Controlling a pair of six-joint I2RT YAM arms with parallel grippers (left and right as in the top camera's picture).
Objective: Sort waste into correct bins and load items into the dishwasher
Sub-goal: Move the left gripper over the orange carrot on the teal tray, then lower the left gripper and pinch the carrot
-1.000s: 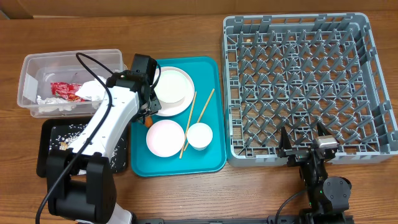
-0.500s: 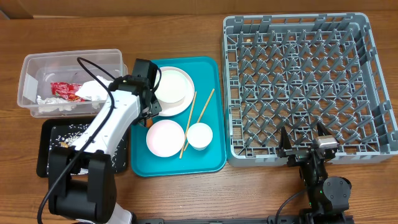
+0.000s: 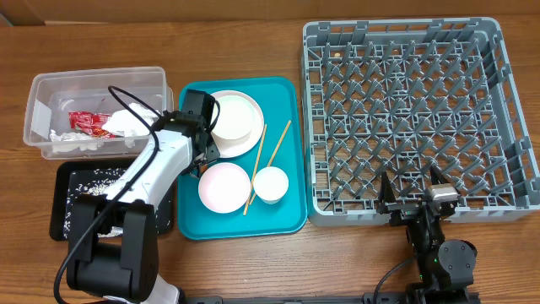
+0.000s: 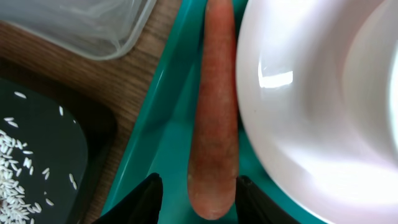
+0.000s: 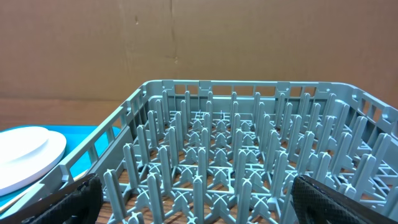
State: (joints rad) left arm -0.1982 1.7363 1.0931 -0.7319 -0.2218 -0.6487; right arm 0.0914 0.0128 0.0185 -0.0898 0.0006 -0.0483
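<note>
Over the last second the left arm has slid a little down along the teal tray's left edge. The left gripper now hangs with its claw released, one finger on each side of the carrot's near tip, not yet clenched. The carrot lies inside the teal tray along that left rim, just beside the plate. I judge a grasp to be next, then a drop into a bin.

The right gripper has not moved and rests released, right of the teal tray at the rack's near edge.

**On the teal tray:**
- one carrot
- one plate
- two bowls, one on the plate and one nearer
- one cup
- two chopsticks

**Left of it:**
- one tub holding one wrapper and one tissue
- one black tray with scattered rice

The rack holds no dishes.
</note>
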